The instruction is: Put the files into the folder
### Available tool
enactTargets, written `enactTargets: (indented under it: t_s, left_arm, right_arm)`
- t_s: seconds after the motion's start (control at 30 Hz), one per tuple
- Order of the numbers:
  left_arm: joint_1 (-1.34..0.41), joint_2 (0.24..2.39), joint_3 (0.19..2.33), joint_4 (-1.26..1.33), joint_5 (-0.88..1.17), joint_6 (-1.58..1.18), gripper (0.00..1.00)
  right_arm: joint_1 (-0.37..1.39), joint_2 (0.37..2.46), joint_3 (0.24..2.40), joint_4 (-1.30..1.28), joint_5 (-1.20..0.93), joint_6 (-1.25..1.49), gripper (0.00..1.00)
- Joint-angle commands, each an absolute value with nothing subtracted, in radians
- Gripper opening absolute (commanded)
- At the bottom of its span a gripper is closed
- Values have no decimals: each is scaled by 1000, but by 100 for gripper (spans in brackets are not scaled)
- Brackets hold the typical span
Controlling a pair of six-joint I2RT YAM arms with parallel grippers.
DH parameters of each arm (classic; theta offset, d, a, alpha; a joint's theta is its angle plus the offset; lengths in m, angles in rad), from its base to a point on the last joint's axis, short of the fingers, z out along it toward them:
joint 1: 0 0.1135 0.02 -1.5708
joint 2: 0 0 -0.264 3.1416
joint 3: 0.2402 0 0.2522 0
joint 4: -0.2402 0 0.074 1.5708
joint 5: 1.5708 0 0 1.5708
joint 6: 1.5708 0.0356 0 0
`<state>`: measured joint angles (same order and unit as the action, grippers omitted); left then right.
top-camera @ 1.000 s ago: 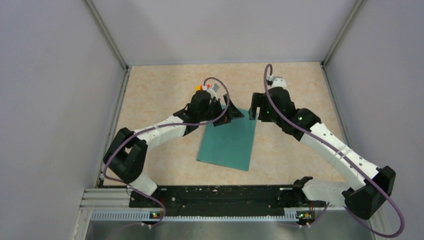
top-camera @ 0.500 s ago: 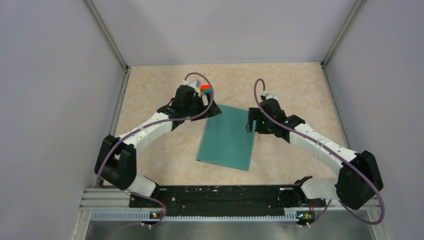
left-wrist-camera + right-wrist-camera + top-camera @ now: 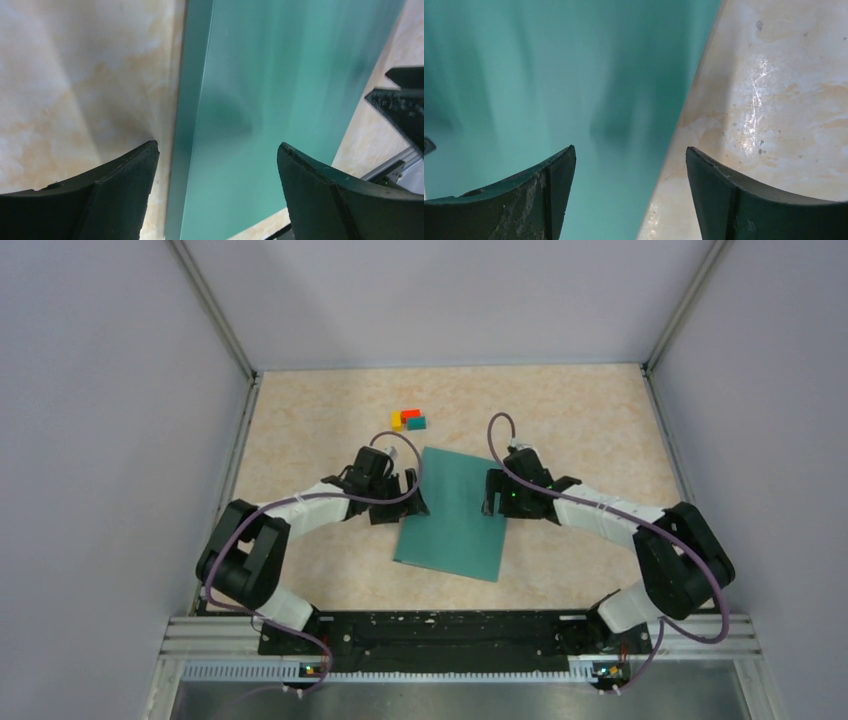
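Note:
The teal-green folder [image 3: 457,516] lies closed and flat in the middle of the table. No white files show in any view. My left gripper [image 3: 408,502] is open and empty, low over the folder's left edge [image 3: 260,100]; one finger is over the table, the other over the folder. My right gripper [image 3: 493,500] is open and empty, low over the folder's right edge [image 3: 549,75], straddling it the same way.
A small cluster of yellow, red and teal blocks [image 3: 408,420] sits beyond the folder's far end. Grey walls enclose the table on three sides. The black base rail [image 3: 440,630] runs along the near edge.
Both arms pulled back toward the near side and dropped lower, to the folder's long edges. The left arm moved off the coloured blocks, which now show. The folder has not moved.

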<state>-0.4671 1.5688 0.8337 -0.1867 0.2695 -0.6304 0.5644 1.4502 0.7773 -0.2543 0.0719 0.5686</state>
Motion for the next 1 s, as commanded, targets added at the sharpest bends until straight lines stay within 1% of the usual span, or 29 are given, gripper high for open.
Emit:
enactTargets:
  t_s: [0.0, 0.17, 0.4, 0.47, 0.5, 0.57, 0.63, 0.8, 0.97]
  left_arm:
    - [-494, 1432, 738, -106, 240, -700, 93]
    - [-523, 1331, 633, -40, 241, -777, 93]
    - [-561, 1244, 636, -103, 176, -805, 93]
    - [-560, 1198, 665, -168, 118, -784, 95]
    - [-561, 1177, 683, -205, 91, -764, 98]
    - [-560, 1141, 735, -297, 32, -714, 98]
    - [-561, 1113, 791, -375, -49, -663, 98]
    - [-559, 1067, 907, -495, -225, -601, 98]
    - [-560, 1024, 937, -511, -299, -585, 98]
  right_arm:
    - [557, 1490, 816, -181, 81, 553, 80]
    - [558, 1541, 881, -185, 81, 541, 80]
    - [558, 1530, 938, -227, 118, 523, 81]
    - [557, 1512, 954, -258, 132, 516, 82]
    - [557, 1501, 963, -267, 131, 513, 83]
    - [557, 1474, 970, -274, 119, 511, 86]
    - [557, 1435, 976, -278, 104, 513, 98]
    - [560, 1347, 981, -273, 73, 530, 99]
    - [559, 1252, 975, -256, 72, 539, 99]
